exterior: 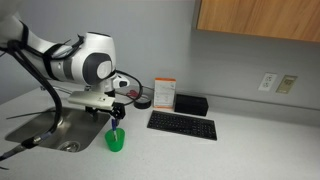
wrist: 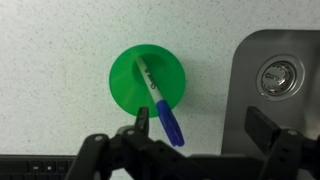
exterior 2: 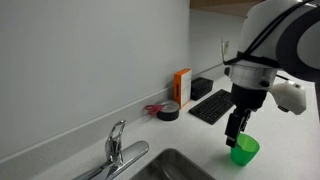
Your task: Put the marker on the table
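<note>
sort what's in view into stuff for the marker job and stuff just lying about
For the job: marker, green cup holding it, table, open tool.
Lying about: keyboard, orange box, dark roll, faucet, sink.

Grey wall [exterior: 150,40] w/ outlets [exterior: 267,81], wood cabinet [exterior: 260,18] above

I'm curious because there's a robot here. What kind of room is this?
Probably a kitchenette, maybe in an office. There is a steel sink with a faucet set into a countertop, a wooden cabinet on the wall above, and a black keyboard lying on it.
</note>
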Tool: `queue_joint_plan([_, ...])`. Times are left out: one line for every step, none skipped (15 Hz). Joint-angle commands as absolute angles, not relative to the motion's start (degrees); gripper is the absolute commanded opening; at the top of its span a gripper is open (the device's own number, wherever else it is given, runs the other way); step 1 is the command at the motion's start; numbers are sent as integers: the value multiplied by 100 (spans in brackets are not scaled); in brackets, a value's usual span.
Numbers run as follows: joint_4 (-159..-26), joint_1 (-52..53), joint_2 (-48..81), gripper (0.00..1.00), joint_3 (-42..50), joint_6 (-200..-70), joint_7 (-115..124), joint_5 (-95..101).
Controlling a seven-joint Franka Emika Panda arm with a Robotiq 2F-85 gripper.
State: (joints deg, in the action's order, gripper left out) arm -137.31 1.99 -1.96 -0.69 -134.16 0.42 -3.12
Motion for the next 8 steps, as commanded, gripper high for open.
queue_joint_plan([-13441,146,171,100,-63,-13555,215,-325])
queue_joint_plan([-13390,141,239,100,-53,-13561,238,-325])
queue_joint_plan([-13339,137,306,100,-43,-13557,264,-324])
queue_joint_plan([-13296,134,356,100,-33,-13551,269,-329])
queue_joint_plan([-13247,126,413,100,-18,-13537,275,-340])
queue_joint_plan([-13200,119,466,97,-6,-13517,271,-359])
queue_joint_plan([-13164,110,505,74,3,-13506,270,-380])
queue_joint_plan([-13143,105,525,73,11,-13478,274,-383])
